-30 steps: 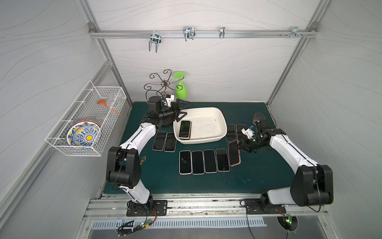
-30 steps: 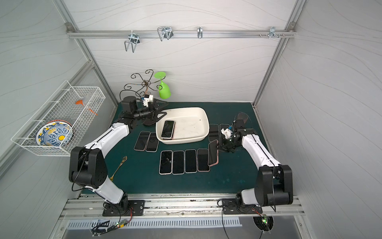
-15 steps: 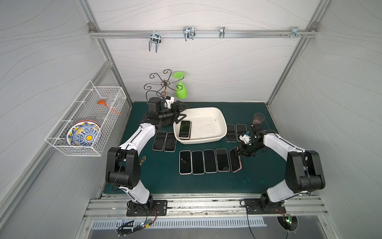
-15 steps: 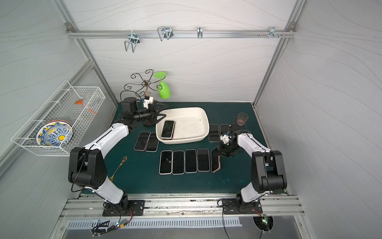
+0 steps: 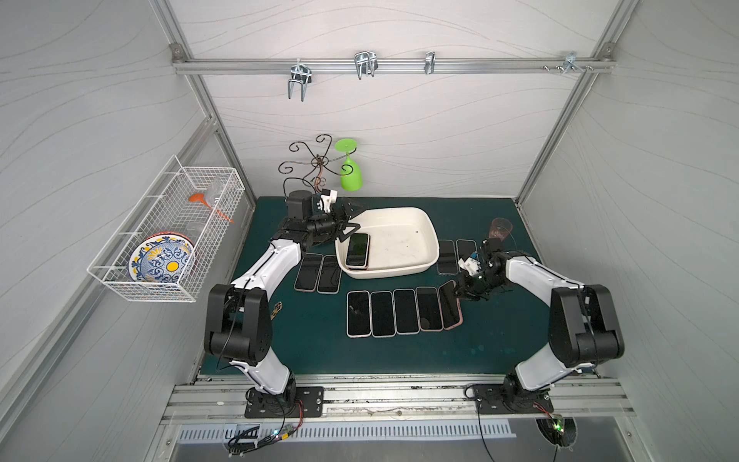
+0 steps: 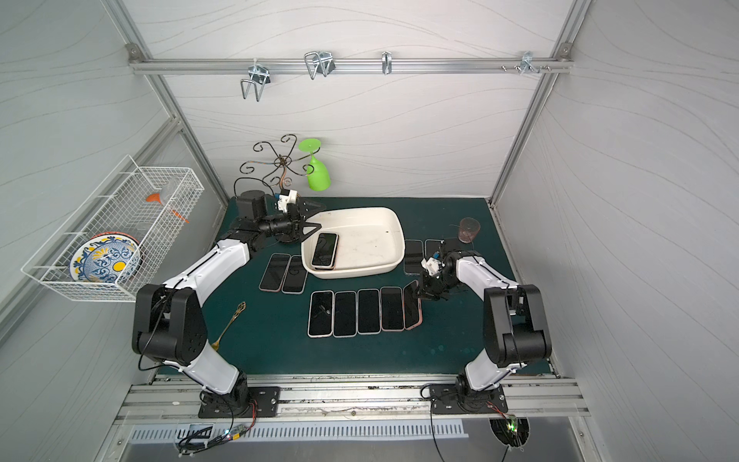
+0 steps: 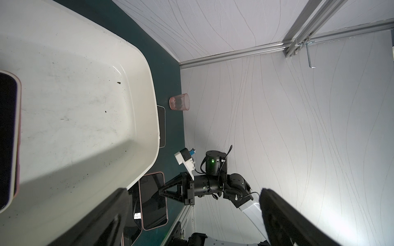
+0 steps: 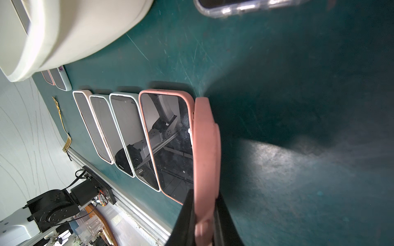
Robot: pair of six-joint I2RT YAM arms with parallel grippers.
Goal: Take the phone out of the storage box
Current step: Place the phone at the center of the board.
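The right gripper (image 5: 460, 294) has lowered the pink phone (image 5: 448, 306), right of centre in both top views, and it now leans on edge beside the row's end phone (image 5: 428, 309). The right arm (image 5: 532, 272) has shifted down-frame, uncovering the pink cup (image 5: 500, 229).

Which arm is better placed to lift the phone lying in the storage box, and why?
Left. The left gripper, open, hovers at the storage box rim beside the phone; the right gripper is shut on a pink-cased phone at the row's end.
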